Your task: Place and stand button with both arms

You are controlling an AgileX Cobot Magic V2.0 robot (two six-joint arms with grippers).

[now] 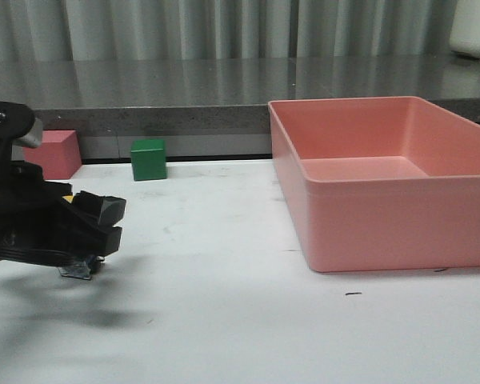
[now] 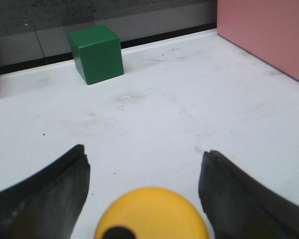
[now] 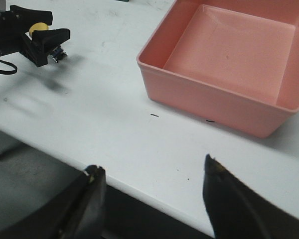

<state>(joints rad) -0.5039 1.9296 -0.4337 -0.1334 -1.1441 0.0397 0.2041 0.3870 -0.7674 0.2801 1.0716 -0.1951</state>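
Biggest thing on my screen is the white table [image 1: 224, 320], and on its right side sits the big pink bin [image 1: 384, 184], open top, nothing visible inside. Next down in size is my left gripper [image 1: 104, 220], hanging low over the left part of the table with its shadow right under it. Its fingers [image 2: 50, 194] are letting go of the button [image 2: 152, 214]; on the left wrist cam the yellow cap sits right between them, and from the front I can just see the clear-ish base poking out underneath, just above the table. My right gripper [image 3: 152, 199] is spread wide with nothing in it, off the near edge of the table. Back by the wall there's the pink cube [image 1: 58, 154] and the smaller green cube [image 1: 148, 158], well apart from the bin.
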